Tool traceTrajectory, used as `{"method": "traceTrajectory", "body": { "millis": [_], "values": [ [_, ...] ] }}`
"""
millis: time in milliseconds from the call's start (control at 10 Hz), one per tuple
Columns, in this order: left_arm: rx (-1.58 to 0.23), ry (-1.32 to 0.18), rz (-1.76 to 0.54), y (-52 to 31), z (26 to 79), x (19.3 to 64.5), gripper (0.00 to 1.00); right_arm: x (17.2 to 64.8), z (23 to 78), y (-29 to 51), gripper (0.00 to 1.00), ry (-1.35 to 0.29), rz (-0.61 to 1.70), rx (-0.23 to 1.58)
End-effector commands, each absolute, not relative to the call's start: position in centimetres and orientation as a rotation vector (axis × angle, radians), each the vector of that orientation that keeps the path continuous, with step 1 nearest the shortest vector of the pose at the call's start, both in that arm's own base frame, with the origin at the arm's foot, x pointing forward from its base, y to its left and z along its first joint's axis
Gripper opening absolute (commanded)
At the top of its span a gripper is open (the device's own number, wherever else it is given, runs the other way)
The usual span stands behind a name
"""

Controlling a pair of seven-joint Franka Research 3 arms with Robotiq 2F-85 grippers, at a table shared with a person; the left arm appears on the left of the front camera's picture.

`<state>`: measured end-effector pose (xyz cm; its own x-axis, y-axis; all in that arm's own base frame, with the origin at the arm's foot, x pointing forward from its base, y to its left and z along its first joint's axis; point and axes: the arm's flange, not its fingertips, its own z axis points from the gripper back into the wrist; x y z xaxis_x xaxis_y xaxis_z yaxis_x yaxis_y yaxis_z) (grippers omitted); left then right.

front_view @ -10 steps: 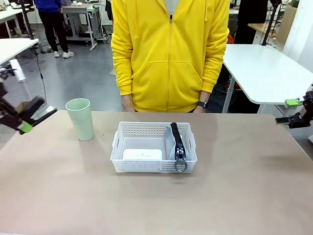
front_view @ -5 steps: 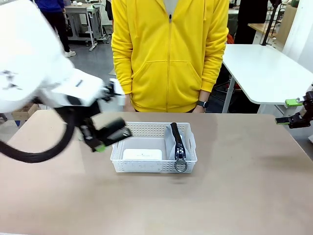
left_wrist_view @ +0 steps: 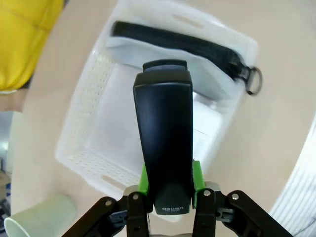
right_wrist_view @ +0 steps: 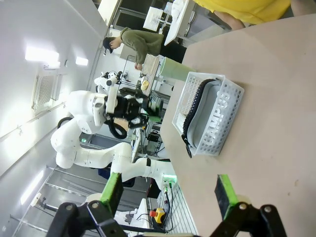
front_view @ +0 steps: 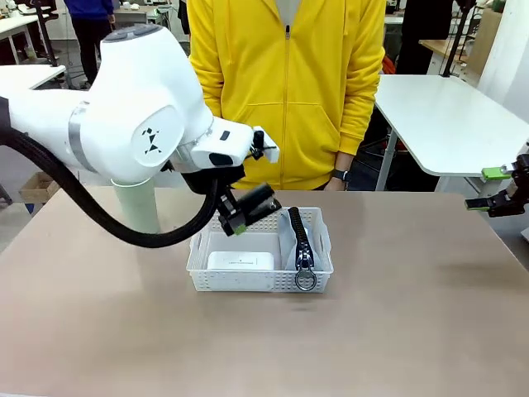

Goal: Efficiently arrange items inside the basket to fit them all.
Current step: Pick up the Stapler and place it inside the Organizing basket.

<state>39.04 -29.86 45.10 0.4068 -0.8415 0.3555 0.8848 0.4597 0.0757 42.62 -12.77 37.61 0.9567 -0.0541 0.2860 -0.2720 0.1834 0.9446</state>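
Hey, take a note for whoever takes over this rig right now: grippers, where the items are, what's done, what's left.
Left gripper: shut on the black stapler, held over the white basket.
Right gripper: open, empty, far off to the right.
Done: the white box lies in the basket at front left. The grey pouch stands on edge along its right side.
Outside: the green cup, on the table left of the basket.
Left: set the stapler in the free space, then fit the cup in.
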Motion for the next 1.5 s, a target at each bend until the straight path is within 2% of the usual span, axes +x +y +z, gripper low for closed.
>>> {"method": "traceTrajectory", "body": {
  "millis": [0, 500, 600, 800, 1000, 1400],
  "values": [
    [-0.130, -0.326, -1.146, -30.3, 44.9, 37.1, 0.37, 42.4, 38.1, -12.7, 1.00, -0.259, 0.149, 1.385],
    [-0.131, -0.323, -1.136, -30.9, 44.5, 37.4, 0.37, 42.4, 38.1, -12.7, 1.00, -0.259, 0.149, 1.385],
    [-0.040, -0.297, -1.166, -31.2, 43.4, 38.7, 0.37, 42.4, 38.1, -12.7, 1.00, -0.259, 0.149, 1.385],
    [-0.011, -0.235, -1.215, -30.8, 41.7, 40.5, 0.37, 42.4, 38.1, -12.7, 1.00, -0.259, 0.149, 1.385],
    [-0.019, -0.257, -1.277, -30.2, 40.2, 41.7, 0.37, 42.4, 38.1, -12.7, 1.00, -0.259, 0.149, 1.385],
    [-0.010, -0.166, -1.253, -30.6, 36.8, 44.9, 0.37, 42.4, 38.1, -12.7, 1.00, -0.259, 0.149, 1.385]
  ]
}}
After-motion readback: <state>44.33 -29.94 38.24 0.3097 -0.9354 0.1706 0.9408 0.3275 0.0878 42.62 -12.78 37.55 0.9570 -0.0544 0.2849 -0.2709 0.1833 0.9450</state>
